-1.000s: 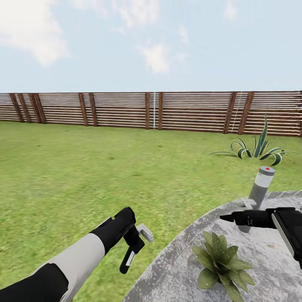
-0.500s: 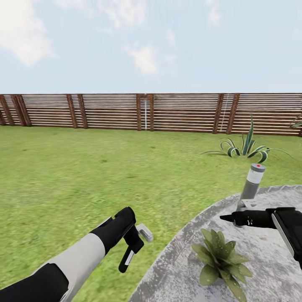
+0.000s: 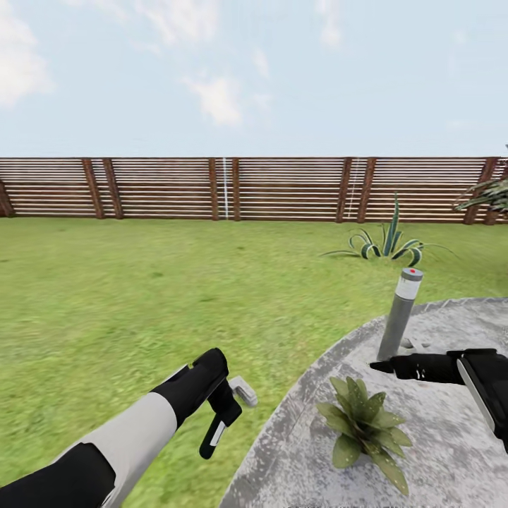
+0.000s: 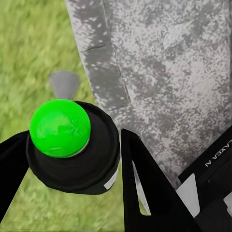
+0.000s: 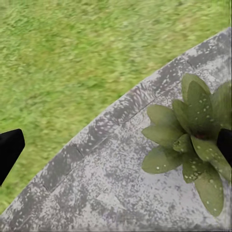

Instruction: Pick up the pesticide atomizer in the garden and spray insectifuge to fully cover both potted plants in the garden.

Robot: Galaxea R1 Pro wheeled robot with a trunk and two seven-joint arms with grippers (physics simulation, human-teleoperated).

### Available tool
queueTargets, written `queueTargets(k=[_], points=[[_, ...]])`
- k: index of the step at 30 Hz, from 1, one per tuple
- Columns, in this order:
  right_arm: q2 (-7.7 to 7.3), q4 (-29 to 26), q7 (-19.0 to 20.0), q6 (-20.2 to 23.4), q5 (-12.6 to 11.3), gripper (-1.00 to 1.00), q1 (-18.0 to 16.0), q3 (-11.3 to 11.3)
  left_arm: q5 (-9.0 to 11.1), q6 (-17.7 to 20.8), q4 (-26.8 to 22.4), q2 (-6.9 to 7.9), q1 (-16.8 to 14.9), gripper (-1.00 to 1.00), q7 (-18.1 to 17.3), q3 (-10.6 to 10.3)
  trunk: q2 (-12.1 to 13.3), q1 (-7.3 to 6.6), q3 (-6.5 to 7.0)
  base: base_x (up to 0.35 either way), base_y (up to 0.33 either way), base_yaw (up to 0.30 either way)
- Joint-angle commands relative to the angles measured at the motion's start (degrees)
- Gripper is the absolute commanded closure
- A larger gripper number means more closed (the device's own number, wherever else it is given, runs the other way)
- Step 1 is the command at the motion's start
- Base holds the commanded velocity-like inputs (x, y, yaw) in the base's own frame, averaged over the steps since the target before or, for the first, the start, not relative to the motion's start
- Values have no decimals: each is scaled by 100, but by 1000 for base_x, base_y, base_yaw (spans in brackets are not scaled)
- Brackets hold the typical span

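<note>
Across the head view, the garden lawn runs back to the brown slatted fence. The grey round patio fills the lower right corner. On it stand the grey bollard lamp and, nearer us, one potted plant. A striped agave grows on the grass beyond the lamp.

The head view shows both arms side on. The wrist views give the spacing of the fingers:
- Right wrist view: the right pincer stands wide, one black fingertip at each edge of the picture. The potted plant lies on the paving close to one tip. In the head view, the right pincer points across the patio, above the plant and beside the lamp's base.
- Left wrist view: the left pincer grips the pesticide atomizer, end on, with patio edge and grass beneath.

Compared with the earlier frames, the whole scene has slid leftward. The camera has turned, and fronds now enter at the right edge. Both arms keep their place in the picture.

The pesticide atomizer hangs from the left pincer over the lawn, just off the patio rim. It is slim and dark with a white label band. End on, it shows a round dark body capped by a bright green dome.
</note>
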Motion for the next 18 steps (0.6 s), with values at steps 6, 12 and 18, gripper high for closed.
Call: queueTargets(k=[6, 12, 18], points=[[1, -3, 25, 39, 8, -100, -5, -7, -60, 12, -6, 1, -4, 100, -57, -6, -3, -1, -6, 0, 1, -267], [1, -3, 25, 37, 8, -100, -5, -7, -52, 12, -6, 1, -5, 100, -63, -8, -3, -1, -6, 36, 24, -267], [1, -3, 25, 38, 8, -100, -5, -7, -51, 12, -6, 1, -4, 100, -65, -8, -3, -1, -6, 241, 168, -259]])
